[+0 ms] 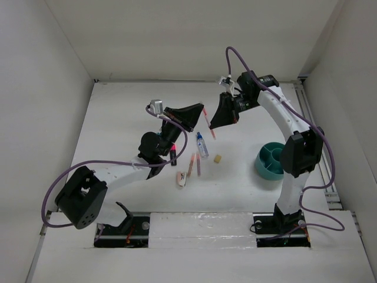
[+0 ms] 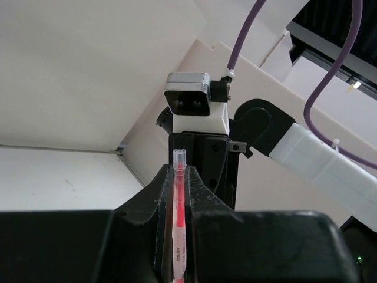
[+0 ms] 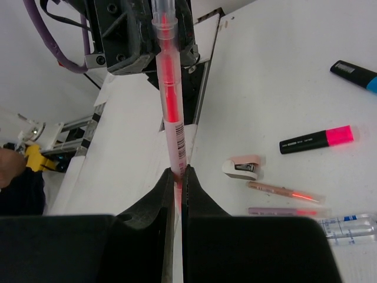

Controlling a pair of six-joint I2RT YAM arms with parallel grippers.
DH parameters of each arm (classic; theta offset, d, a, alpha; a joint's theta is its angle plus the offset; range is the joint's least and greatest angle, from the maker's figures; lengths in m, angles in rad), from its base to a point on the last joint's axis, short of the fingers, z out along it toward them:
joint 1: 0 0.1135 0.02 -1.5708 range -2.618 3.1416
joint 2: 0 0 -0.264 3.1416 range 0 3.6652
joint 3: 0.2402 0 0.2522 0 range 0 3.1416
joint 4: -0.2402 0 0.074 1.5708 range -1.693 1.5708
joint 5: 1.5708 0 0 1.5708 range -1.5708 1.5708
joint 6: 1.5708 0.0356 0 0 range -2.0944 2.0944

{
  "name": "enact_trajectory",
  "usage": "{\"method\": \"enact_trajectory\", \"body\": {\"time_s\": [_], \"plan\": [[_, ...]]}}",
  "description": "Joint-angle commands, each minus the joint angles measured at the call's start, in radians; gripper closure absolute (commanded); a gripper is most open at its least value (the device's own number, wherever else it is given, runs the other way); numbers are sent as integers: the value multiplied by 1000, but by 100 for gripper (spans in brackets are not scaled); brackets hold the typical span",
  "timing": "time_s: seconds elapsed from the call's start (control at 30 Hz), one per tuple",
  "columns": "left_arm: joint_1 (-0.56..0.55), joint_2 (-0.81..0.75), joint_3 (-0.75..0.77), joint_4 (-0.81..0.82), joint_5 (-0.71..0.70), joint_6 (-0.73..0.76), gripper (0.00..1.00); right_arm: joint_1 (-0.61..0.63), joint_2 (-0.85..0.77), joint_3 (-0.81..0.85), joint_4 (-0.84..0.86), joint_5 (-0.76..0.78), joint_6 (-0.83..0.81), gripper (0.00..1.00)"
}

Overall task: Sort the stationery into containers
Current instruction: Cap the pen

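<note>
A thin pink-orange pen (image 1: 208, 122) hangs in the air between my two grippers. My left gripper (image 1: 196, 115) is shut on one end of it (image 2: 178, 200). My right gripper (image 1: 215, 121) is shut on the other end (image 3: 171, 100). The left gripper (image 3: 141, 35) shows at the top of the right wrist view, holding the same pen. On the table lie two more pens (image 1: 195, 164), a clear blue-capped bottle (image 1: 202, 144), a tan eraser (image 1: 218, 158), a pinkish stapler (image 1: 182, 179) and a pink-capped highlighter (image 1: 173, 154). The blue-capped highlighter (image 3: 356, 75) shows in the right wrist view. The teal organiser cup (image 1: 271, 160) stands at the right.
White walls enclose the table at the back and both sides. The right arm's elbow (image 1: 301, 152) stands right beside the teal cup. The left arm (image 1: 118, 174) lies low across the left of the table. A rail (image 1: 321, 153) runs along the right edge.
</note>
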State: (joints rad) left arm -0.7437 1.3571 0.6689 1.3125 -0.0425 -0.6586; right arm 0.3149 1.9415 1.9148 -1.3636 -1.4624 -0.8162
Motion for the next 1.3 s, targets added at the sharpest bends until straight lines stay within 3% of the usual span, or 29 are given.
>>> {"method": "enact_trajectory", "body": {"time_s": [0.0, 0.23, 0.47, 0.8, 1.27], "plan": [[-36, 2, -15, 136, 53, 37, 100, -36, -33, -17, -14, -142, -26, 100], [-48, 54, -25, 188, 85, -4, 100, -59, -53, -42, -14, -162, -35, 100], [-120, 123, 3, 228, 7, 14, 100, -59, -75, -42, -14, -162, -35, 100], [-129, 155, 14, 261, 53, 36, 100, -68, -102, -51, -14, -162, -35, 100], [-161, 208, 26, 281, 62, 89, 100, -68, -130, -60, 89, -162, 156, 100]]}}
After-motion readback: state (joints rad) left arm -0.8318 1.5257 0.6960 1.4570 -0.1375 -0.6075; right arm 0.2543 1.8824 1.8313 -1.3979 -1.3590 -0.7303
